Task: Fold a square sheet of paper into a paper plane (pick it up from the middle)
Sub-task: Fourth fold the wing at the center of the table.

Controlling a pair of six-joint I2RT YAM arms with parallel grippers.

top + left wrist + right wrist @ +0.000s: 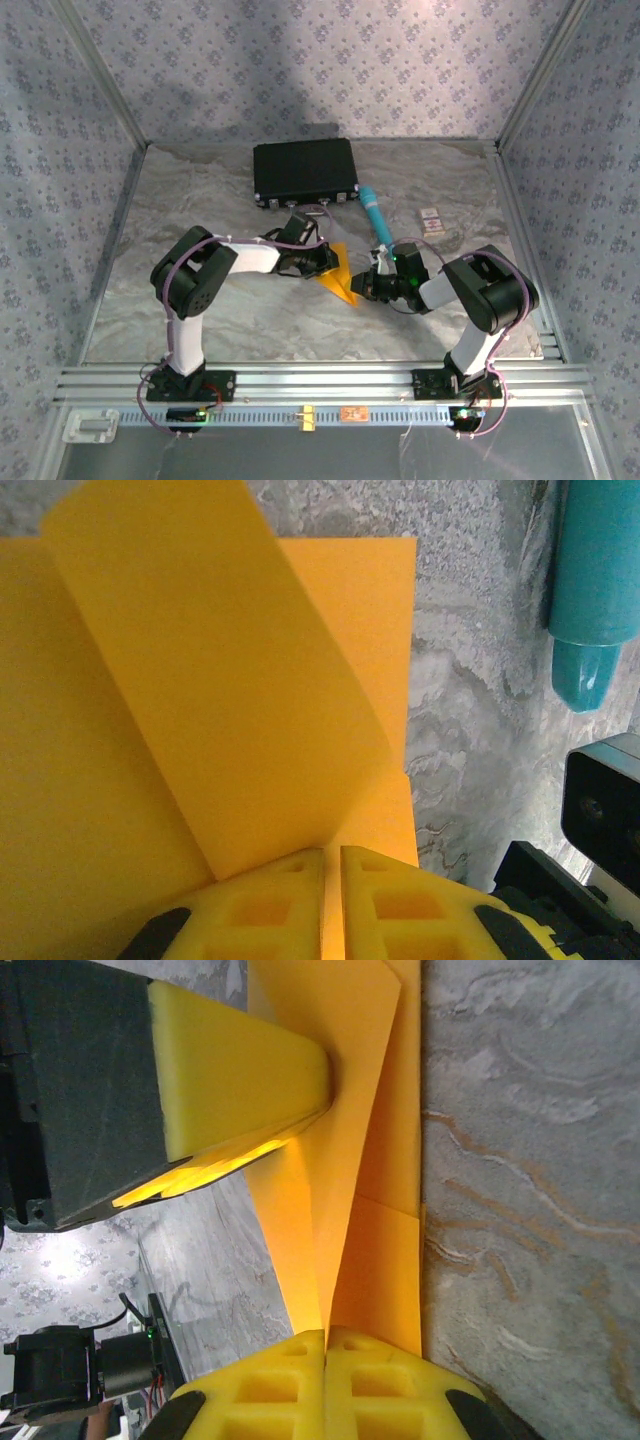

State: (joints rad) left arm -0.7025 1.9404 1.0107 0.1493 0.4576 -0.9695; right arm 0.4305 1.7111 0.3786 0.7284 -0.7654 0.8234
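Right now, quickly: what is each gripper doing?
Left gripper: slightly open, at the orange-yellow paper.
Right gripper: closed, pinching the same paper.

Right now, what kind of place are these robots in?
Probably a robot test booth, not a home: the left arm and right arm are bolted to a metal rail, and patterned walls box in one marble-look table.

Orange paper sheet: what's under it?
Marbled tabletop shows beside the square sheet of paper, so it likely lies on or just above that. Whatever sits directly beneath is covered. The left fingers are slightly open at its edge, and the right fingers are shut on it.
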